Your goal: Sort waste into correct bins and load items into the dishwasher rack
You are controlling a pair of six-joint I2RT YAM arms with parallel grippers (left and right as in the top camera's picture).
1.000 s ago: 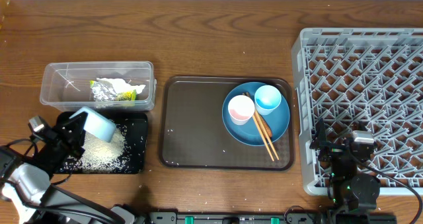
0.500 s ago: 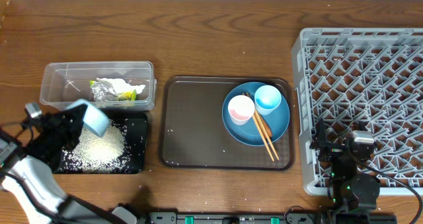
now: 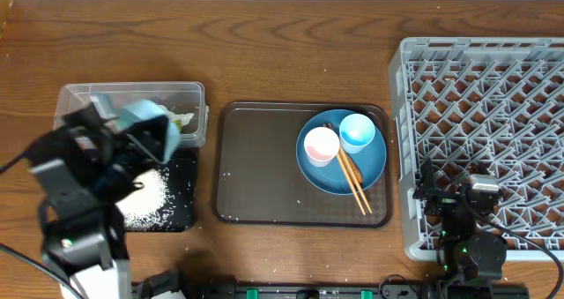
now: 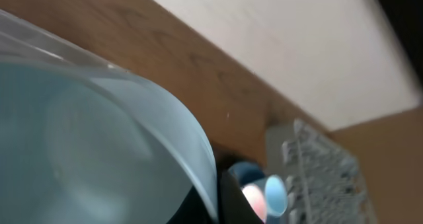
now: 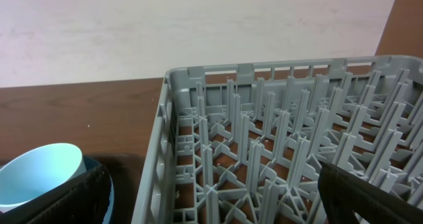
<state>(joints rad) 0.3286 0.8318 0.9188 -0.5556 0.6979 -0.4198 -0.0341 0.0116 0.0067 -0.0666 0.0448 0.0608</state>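
Observation:
My left gripper (image 3: 132, 146) is shut on the rim of a light blue bowl (image 3: 152, 127) and holds it in the air, tilted, over the edge between the clear waste bin (image 3: 132, 96) and the black bin (image 3: 176, 213) with spilled rice (image 3: 152, 193). The bowl fills the lower left of the left wrist view (image 4: 86, 151). A blue plate (image 3: 366, 171) on the brown tray (image 3: 256, 167) carries a pink cup (image 3: 321, 145), a blue cup (image 3: 357, 132) and chopsticks (image 3: 355, 183). My right gripper (image 3: 458, 204) is open and empty over the front left corner of the grey dishwasher rack (image 3: 485, 114).
The clear bin holds crumpled foil and wrapper waste (image 3: 183, 120), partly hidden by the bowl. The right wrist view shows rack tines (image 5: 264, 138) and the blue cup (image 5: 36, 171) at the left. Bare wooden table (image 3: 264, 52) lies behind the tray.
My left arm has lifted the blue bowl off the rice bin and swung it up and to the right, toward the clear bin's right end. The right arm has not moved.

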